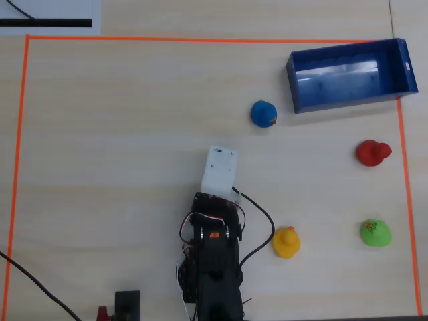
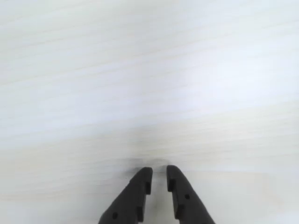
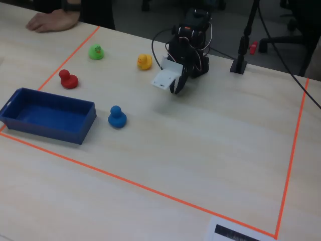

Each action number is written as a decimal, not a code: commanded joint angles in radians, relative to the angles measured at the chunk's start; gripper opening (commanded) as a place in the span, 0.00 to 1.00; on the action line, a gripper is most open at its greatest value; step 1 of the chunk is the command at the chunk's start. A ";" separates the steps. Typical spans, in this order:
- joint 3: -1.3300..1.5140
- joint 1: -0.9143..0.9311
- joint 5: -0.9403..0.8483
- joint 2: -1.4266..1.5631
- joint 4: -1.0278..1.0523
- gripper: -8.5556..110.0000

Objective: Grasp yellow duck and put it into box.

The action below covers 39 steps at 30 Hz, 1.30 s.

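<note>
Black two-finger gripper (image 2: 159, 179) hangs over bare pale wood-grain table (image 2: 149, 84) — jaws nearly together, only a narrow slit between the tips, nothing held. In the overhead view the arm (image 1: 214, 261) sits folded at bottom centre, its white wrist block (image 1: 220, 168) pointing up the frame.

Small yellow rubber duck (image 1: 286, 242) stands on the table just right of the arm's base in the overhead view, apart from the gripper. Rectangular blue open-topped box (image 1: 401, 67) lies in the top right corner, against the orange tape border (image 1: 20, 134), well apart from the yellow duck — nothing visible inside.

Other toys: blue duck (image 1: 264, 114) just left of the box; red duck (image 1: 372, 153) and green duck (image 1: 374, 233) along the right edge.
</note>
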 commanded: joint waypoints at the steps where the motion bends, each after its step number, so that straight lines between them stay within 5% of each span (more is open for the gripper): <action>1: -0.002 0.012 0.006 -0.006 0.018 0.08; 16: -0.002 0.021 -0.009 -0.006 0.017 0.07; 25: -0.046 0.075 0.049 -0.028 -0.290 0.07; 39: -1.111 0.393 0.147 -0.910 -0.423 0.08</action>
